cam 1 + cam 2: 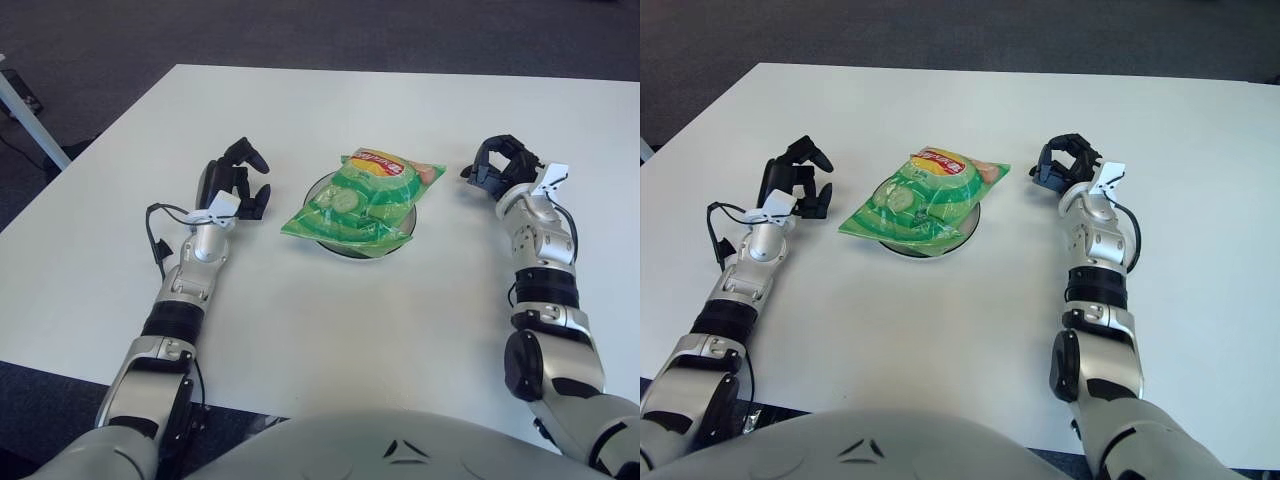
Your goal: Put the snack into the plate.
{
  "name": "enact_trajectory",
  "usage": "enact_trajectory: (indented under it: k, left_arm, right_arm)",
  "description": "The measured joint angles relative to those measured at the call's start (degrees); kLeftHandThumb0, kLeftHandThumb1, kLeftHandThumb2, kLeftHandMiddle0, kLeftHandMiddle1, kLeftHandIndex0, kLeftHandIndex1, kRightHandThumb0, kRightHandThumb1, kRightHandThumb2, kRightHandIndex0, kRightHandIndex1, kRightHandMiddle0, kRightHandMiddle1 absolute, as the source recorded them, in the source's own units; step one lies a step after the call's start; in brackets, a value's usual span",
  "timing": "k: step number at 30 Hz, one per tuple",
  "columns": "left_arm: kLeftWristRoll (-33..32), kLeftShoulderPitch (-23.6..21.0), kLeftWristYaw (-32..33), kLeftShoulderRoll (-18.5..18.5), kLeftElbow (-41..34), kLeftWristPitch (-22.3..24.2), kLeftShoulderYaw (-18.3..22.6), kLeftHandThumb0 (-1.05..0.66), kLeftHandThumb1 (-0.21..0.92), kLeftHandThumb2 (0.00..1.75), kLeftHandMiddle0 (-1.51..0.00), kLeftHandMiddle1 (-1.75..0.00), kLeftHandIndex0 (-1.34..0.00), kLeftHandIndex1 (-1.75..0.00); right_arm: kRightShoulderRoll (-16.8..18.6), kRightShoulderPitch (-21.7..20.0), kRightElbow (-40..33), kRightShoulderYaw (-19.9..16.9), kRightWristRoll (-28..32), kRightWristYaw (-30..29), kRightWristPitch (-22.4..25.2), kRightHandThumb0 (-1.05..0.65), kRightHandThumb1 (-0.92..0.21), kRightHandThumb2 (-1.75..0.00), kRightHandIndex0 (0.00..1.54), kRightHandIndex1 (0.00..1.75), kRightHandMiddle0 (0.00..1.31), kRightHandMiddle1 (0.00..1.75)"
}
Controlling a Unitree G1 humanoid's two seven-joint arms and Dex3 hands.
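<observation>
The green snack bag (358,198) bears a red-and-yellow logo, seemingly Lay's, barely legible.

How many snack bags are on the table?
1: a green chip bag lying on the plate at the table's middle, between the left hand and right hand.
</observation>
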Motion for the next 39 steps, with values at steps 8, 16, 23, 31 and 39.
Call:
enact_trajectory:
  k: [8,16,23,31,39]
  left_arm:
    - [-3.3,0.7,-3.3,-0.8,-1.8,3.4,0.5,-0.51,0.24,1.41,-1.26,-1.75,-0.68,-1.75]
    - [-8.6,1.6,-7.0,-1.9,-4.9,9.0,1.5,-0.51,0.24,1.41,-1.26,-1.75,-0.68,-1.75]
    - [-12.0,2.5,-9.1,-2.7,-7.8,13.5,2.1,-0.51,0.24,1.41,-1.27,-1.75,-0.68,-1.75]
    - [-13.7,3.2,-10.0,-4.1,-11.1,17.3,2.5,-0.51,0.24,1.41,-1.27,-1.75,-0.67,-1.75]
    - [-13.9,4.2,-10.5,-4.4,-13.5,19.1,2.7,-0.51,0.24,1.4,-1.27,-1.75,-0.67,-1.75]
  right_arm:
    - [2.2,2.7,-4.5,1.1,-0.3,-1.7,1.7,0.0,-0.09,-1.56,0.81,1.67,0.55,1.75]
    - [3.2,7.1,-5.4,4.4,-4.1,-1.5,-3.3,0.0,0.03,-1.71,0.88,1.74,0.66,1.72]
    - [1.9,7.0,-0.3,5.6,-5.2,2.5,-13.1,-0.4,-0.31,-1.32,1.27,1.75,0.59,1.74]
    - [0.4,5.7,7.4,5.9,-5.1,7.4,-25.6,-0.45,-0.42,-1.19,1.31,1.75,0.53,1.75]
    - [0.3,5.4,8.2,5.5,-4.1,9.3,-26.4,-0.46,-0.39,-1.23,1.29,1.75,0.56,1.75]
